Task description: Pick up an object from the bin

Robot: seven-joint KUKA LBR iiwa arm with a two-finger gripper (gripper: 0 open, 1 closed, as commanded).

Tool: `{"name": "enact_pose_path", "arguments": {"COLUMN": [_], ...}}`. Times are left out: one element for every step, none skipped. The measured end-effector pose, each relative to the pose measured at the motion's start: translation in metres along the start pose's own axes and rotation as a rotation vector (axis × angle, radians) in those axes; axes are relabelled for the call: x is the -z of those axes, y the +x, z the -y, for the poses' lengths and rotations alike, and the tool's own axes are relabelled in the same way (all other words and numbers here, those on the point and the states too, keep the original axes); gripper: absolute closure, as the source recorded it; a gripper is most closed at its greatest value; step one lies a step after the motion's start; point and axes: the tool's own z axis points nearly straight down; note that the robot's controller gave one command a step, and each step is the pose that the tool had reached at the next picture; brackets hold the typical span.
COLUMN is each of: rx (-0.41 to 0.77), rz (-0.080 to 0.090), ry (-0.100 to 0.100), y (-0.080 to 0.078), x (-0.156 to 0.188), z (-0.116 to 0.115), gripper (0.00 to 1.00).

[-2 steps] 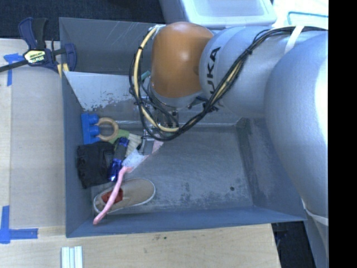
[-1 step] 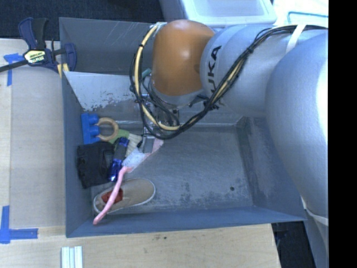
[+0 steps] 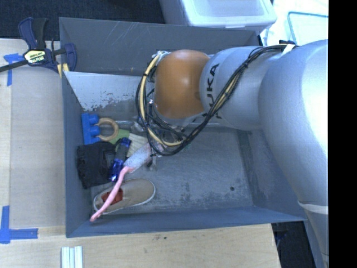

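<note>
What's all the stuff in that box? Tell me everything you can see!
bin: one, grey, middle of the view
block: one, blue, bin's left side near the back wall
ring: one, tan, touching the block's right side
lump: one, black, left side, in front of the block
shoe: one, off-white with red inside, front left corner
strip: one, pink, lying across the shoe
white piece: one, white, under the arm's end
arm: one, silver, reaching in from the right
cover: one, orange, on the arm's wrist
cables: a bundle, black and yellow, around the cover
</note>
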Motion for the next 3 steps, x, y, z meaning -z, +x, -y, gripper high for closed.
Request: {"name": "enact_pose_path", "arguments": {"rx": [0.041, 0.015, 0.034], "rz": [0.004, 0.008, 0.006], "ry": [0.001, 0.000, 0.001], "y": [0.0011, -0.0011, 0.0002], "x": [0.0017, 0.0022, 0.0024], "z": [-0.0052, -0.0017, -0.0041], "gripper": [0.00, 0.00, 0.00]}}
